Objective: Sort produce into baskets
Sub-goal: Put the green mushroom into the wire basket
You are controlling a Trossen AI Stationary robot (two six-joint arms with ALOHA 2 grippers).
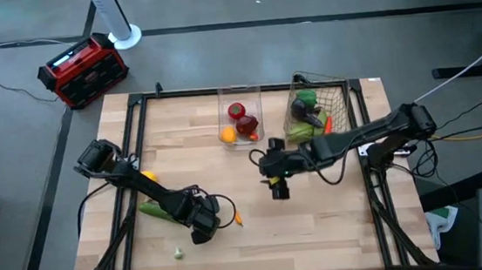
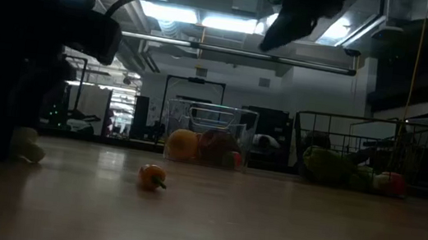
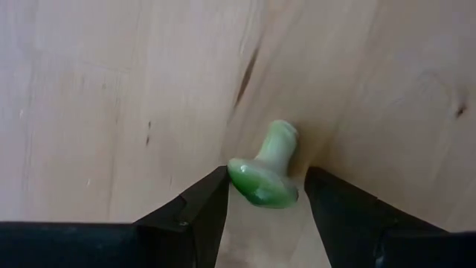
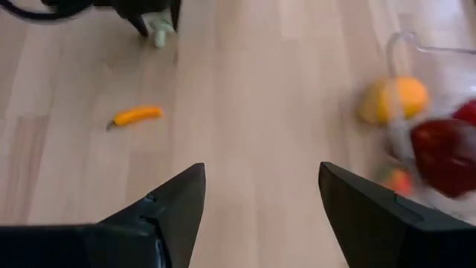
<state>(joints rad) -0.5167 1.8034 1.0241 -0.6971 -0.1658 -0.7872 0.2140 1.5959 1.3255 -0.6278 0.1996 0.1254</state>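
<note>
Left tool (image 3: 262, 212) low on the pale wooden counter (image 3: 111, 97), fingers apart, straddling a small glossy green mushroom-shaped vegetable (image 3: 266, 170) (round, slick). Could squirt out sideways on closing. Right tool (image 4: 260, 212) spread, empty, hovering near the clear plastic rectangular bin (image 1: 239, 91).

No legible text, label, brand, number or sign is appearing in any view; the small display panel on the red-black box (image 1: 83, 71) beyond the table's far-left corner is showing nothing that can be read.
</note>
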